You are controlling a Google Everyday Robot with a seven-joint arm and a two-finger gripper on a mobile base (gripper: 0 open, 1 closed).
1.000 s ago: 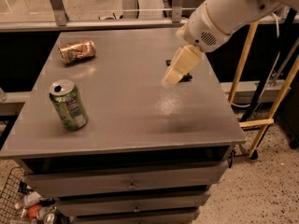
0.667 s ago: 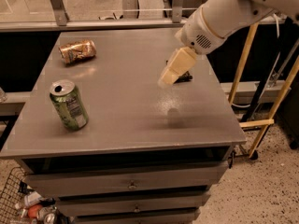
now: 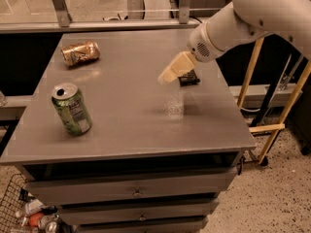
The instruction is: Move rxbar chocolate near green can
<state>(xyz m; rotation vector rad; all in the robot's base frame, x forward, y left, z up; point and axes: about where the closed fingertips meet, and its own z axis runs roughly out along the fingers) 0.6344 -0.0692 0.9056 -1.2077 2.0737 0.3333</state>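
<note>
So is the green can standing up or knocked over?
Standing: the green can sits on its base, top upward. The claw is by the rxbar chocolate.

Grey flat surface (image 3: 136, 106) carrying three items, with the tool over its right half.

Green can (image 3: 71, 109) stands on end near the front left edge, opening upward. Dented gold-brown can (image 3: 80, 53) lies on its side at the far left, well apart from the green can. Rxbar chocolate (image 3: 190, 79) lies flat near the right edge, well apart from both cans. The tool (image 3: 166, 76) hangs just beside the bar, partly covering it; it touches neither bar nor surface.
</note>
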